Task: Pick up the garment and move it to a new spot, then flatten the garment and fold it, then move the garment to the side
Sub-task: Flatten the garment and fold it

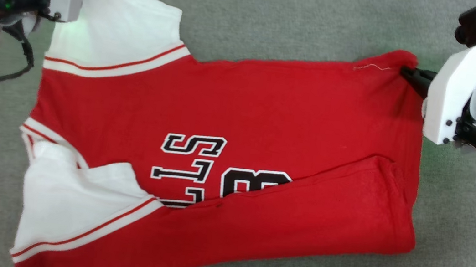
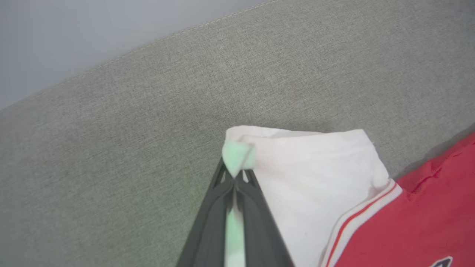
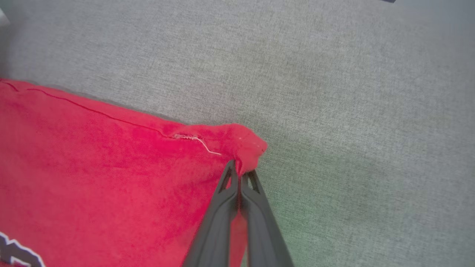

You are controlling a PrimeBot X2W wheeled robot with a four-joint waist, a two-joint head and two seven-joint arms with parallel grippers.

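Grey upholstery (image 1: 280,19) — left hand (image 2: 234,177) clamps garment (image 1: 246,107) at sleeve (image 2: 315,178), right hand (image 3: 239,174) at corner (image 3: 252,144).

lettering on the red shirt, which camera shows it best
The head view: the black, white-edged lettering sits mid-chest on the garment, though a folded red flap covers part of it. The left wrist view catches a sliver of lettering at its bottom right corner; the right wrist view a cropped piece at bottom left.

The head camera looks steeply down on the garment (image 1: 239,120). Close-up wrist cameras share its corners: left at ten o'clock, right at two o'clock.
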